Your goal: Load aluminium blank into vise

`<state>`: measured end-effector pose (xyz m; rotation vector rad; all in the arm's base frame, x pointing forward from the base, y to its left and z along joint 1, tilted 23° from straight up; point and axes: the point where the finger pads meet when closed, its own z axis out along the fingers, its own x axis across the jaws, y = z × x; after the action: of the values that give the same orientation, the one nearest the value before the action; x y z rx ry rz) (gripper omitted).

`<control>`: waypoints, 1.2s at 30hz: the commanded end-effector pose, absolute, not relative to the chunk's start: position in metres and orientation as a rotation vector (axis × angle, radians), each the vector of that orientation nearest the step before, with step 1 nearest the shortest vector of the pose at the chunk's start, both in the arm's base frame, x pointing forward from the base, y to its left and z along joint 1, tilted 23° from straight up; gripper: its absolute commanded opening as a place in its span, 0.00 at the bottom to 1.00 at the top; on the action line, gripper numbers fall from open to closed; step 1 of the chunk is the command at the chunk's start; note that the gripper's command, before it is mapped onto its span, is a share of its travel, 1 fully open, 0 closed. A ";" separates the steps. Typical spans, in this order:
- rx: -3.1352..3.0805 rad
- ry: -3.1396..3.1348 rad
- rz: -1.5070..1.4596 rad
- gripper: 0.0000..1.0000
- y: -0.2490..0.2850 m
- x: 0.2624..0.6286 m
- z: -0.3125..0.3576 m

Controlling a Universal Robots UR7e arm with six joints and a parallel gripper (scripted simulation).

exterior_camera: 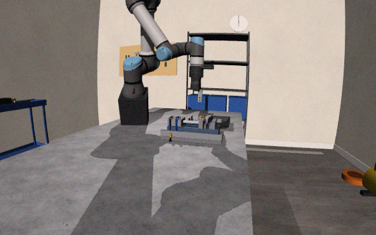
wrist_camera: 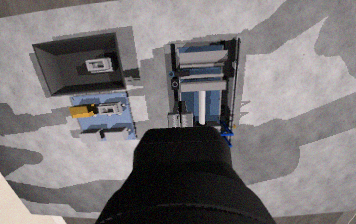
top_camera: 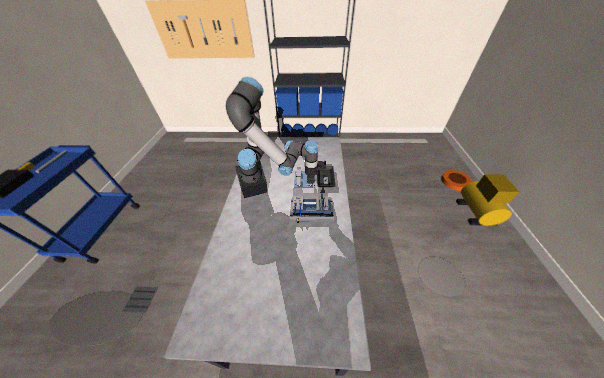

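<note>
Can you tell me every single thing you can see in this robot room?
Long grey table: one, mid-room.
Dark grey open tray: one, on the table.
Small grey part with a pocket: one, inside the tray.
Flat blue plate: one, beside the tray.
Yellow brass block: one, on the plate.
Small grey metal pieces: seemingly three, on the plate.
Blue-and-grey vise: one, on the table.
Black shelf rack: one, back wall.
Blue bins: three, in the rack.
Blue cart: one, left wall.
Orange tool board: one, back wall.
White clock: one, above the rack.
Yellow drum machine: one, right.
Orange ring: one, beside it.
Grey robot arm: one, on a black pedestal.
Black gripper: one, shut, empty, above the vise.
</note>
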<state>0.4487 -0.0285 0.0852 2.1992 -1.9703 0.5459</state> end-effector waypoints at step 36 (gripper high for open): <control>2.211 -1.959 0.562 0.00 -0.078 0.431 0.103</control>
<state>0.4306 -0.0784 0.1027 2.2111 -1.9588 0.5603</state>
